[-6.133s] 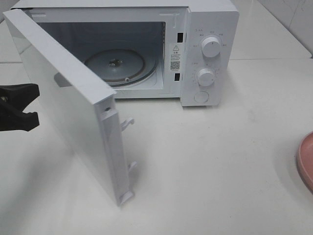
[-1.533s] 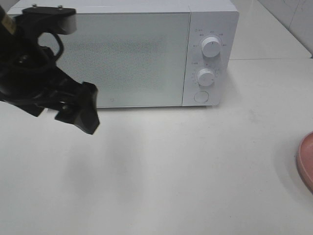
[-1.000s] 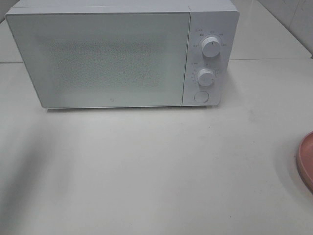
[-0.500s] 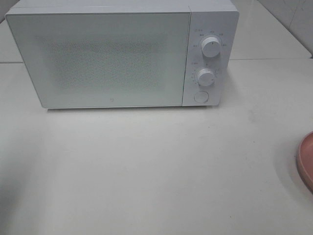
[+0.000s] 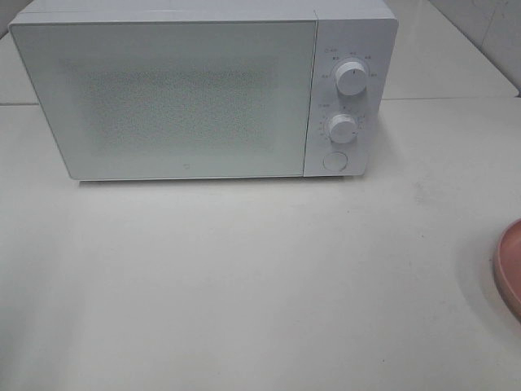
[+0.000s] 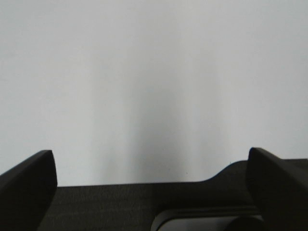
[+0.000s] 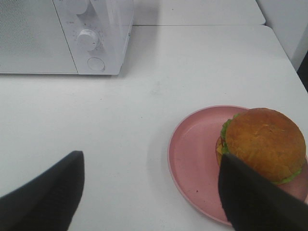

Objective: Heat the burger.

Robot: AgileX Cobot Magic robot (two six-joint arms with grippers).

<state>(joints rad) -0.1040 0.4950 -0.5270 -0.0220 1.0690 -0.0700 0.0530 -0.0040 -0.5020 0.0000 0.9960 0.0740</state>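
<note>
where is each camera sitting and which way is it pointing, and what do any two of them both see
Exterior high: mounted high off the arms, looking down at the closed microwave on the white table, with the pink plate cut off at the right edge; no arm shows.
Left wrist: on the left arm, facing a blank pale surface; the open left gripper shows, holding nothing.
Right wrist: on the right arm, looking down past the open right gripper at the burger on the plate, microwave beyond.
Shared: the exterior high and right wrist views both show microwave, plate and table.
</note>
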